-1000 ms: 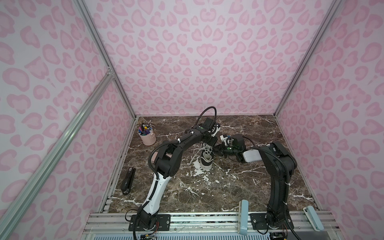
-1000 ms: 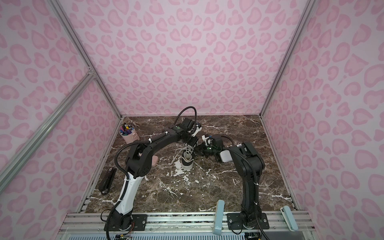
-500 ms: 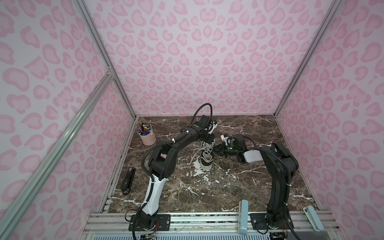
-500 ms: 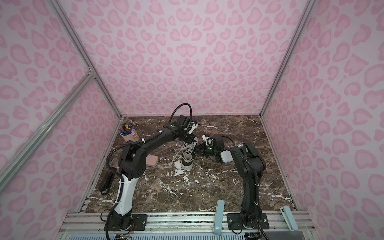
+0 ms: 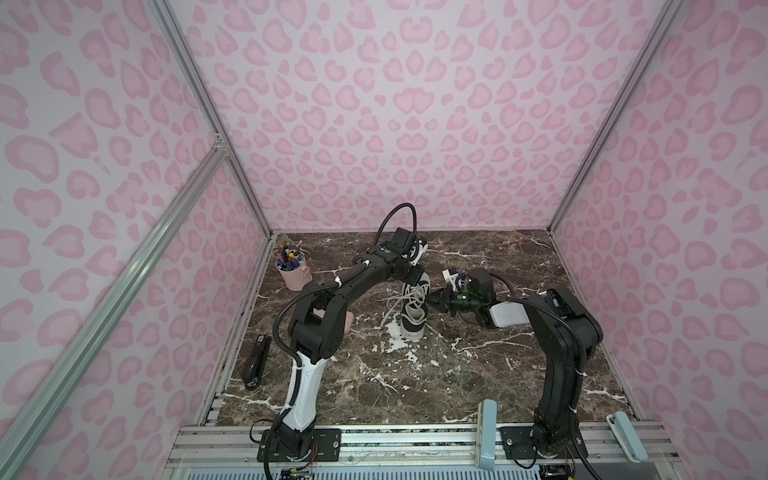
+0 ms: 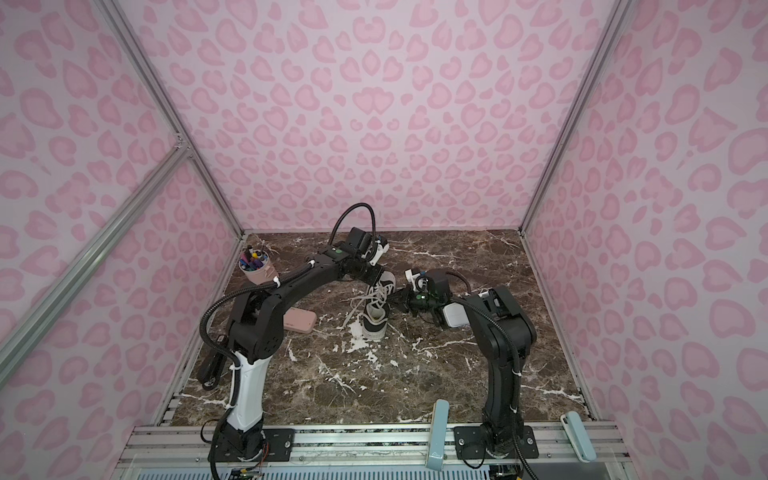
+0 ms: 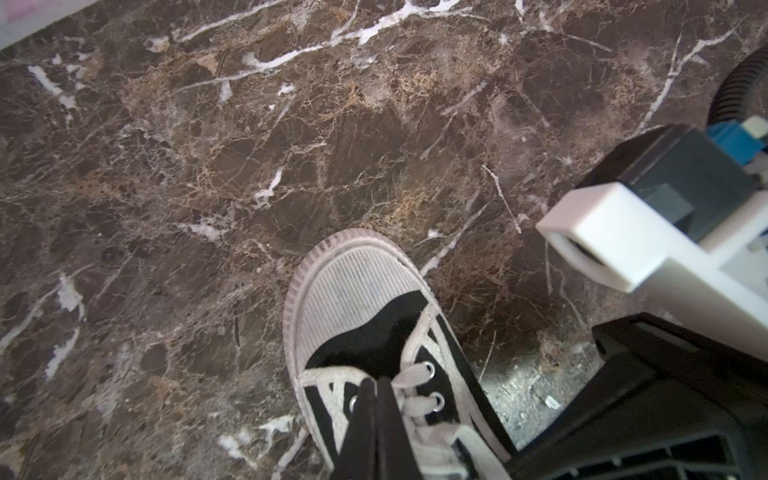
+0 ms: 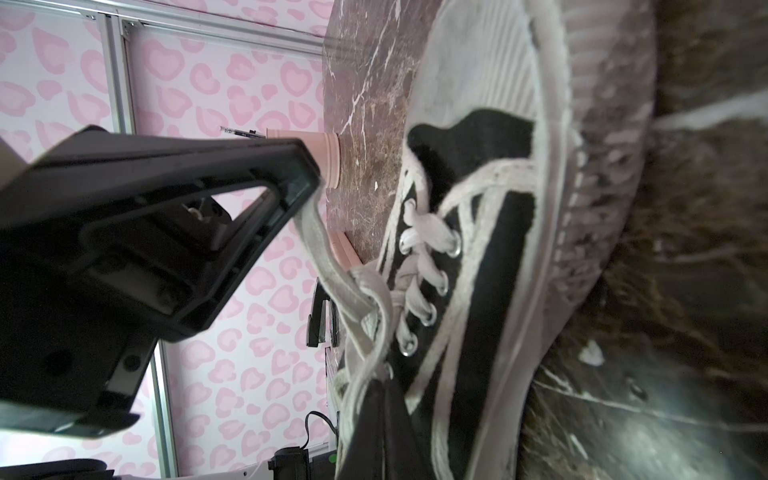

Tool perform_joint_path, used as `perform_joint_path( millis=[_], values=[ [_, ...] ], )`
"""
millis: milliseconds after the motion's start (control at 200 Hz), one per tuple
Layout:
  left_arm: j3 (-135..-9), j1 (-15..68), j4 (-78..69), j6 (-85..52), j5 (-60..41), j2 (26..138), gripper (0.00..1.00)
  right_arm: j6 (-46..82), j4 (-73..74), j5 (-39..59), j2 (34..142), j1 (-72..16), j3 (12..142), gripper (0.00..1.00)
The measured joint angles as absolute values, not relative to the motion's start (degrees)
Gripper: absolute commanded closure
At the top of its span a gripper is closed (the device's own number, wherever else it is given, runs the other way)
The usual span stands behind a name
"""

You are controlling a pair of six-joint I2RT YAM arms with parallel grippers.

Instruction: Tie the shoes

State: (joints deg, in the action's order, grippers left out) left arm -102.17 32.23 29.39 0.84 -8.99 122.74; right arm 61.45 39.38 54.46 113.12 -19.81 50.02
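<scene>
While hauling up and to the left, cinching the laces [image 8: 328, 266] on the shoe [image 5: 415, 309].

Stands about mid-table on the marble table [image 5: 457, 374], toe toward the far wall, between the two arms. Compared with a second ago, drawn higher and farther left by the left gripper [image 8: 309, 183], pressed tight on a white strand now stretched straight from the eyelets. Anchored from the right side by the right gripper [image 8: 380, 399], likewise squeezed shut on lace and barely shifted. Uncovers more of the pink case [image 6: 299, 322] beside the left elbow as well. Probably means slack leaving the knot; no finished bow yet, with loose ends trailing over the marble.
</scene>
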Motion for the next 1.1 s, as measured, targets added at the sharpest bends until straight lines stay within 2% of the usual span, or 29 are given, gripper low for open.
perform_joint_path(
  millis=[330, 750, 1100],
  values=[
    [-101.7, 31.3, 29.4, 0.5, -9.0, 122.0, 0.96, 57.5, 33.4, 54.4, 111.0, -19.7, 50.2, 1.0],
    [-99.5, 30.5, 28.6, 0.5, -9.0, 120.6, 0.96, 47.6, 17.2, 51.8, 108.2, -19.5, 53.6, 1.0],
    [-99.1, 28.9, 28.6, 0.1, -9.0, 119.5, 0.96, 44.4, 12.0, 50.7, 106.5, -19.2, 53.7, 1.0]
  ],
)
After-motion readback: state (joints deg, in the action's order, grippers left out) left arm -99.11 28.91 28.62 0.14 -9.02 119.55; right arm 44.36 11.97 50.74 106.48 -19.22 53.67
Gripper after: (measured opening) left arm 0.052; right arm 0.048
